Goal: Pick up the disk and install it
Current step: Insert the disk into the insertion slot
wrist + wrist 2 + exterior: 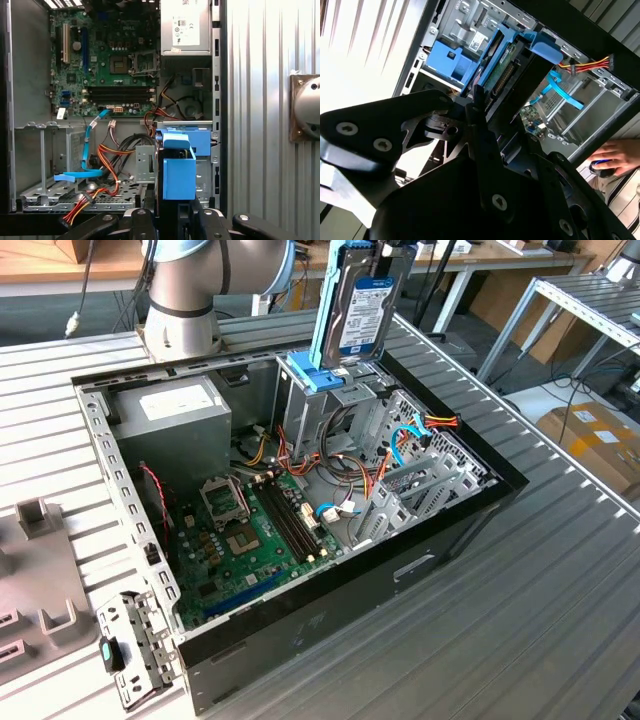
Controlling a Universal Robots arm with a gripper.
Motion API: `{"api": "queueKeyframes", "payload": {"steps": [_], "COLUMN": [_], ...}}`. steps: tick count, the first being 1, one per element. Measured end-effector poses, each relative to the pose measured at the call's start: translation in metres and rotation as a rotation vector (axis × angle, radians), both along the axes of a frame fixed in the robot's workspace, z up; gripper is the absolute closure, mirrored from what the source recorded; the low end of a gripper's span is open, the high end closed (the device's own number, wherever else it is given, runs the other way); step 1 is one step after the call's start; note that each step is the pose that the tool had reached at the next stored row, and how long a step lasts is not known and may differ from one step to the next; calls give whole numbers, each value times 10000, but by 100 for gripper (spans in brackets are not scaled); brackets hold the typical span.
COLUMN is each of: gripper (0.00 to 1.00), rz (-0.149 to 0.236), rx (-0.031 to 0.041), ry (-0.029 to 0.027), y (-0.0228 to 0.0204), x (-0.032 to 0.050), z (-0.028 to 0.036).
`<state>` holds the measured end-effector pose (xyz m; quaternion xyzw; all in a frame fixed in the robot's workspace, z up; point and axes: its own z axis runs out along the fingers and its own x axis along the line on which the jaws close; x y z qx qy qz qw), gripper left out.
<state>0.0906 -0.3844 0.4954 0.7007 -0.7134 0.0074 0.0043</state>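
The disk [363, 302] stands upright on its short end, silver-grey with a blue and white label and blue side rails. Its lower end sits at the blue bracket [312, 373] on top of the drive cage in the open computer case [330, 590]; I cannot tell whether it touches. In the first wrist view my gripper [172, 216] is shut on the disk [178, 175], seen end-on over the cage. The second wrist view shows the disk [506, 75] edge-on, beyond the black fingers [479, 107].
A grey power supply [170, 410] with a white sticker, the green motherboard [240, 530] and loose orange and blue cables [400, 445] fill the case. A metal bracket with a light-blue latch [135, 650] lies on the table. A person's hand [615, 152] rests beyond the case.
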Motion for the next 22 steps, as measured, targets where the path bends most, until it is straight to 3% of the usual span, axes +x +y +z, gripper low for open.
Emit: {"api": "queueKeyframes", "payload": {"steps": [4,6,11,15,17,21,22], "gripper": [65,65,65,65,65,65,65], "rz": [-1,0,-1,-1,0,-1,0], "rx": [0,-1,0,0,0,-1,0], "ry": [0,0,0,0,0,0,0], "y": [-163,-217,-453,-553,-642,-730,-797], "x": [0,0,0,0,0,0,0], "z": [-2,-2,-5,-6,-7,-8,-9]}}
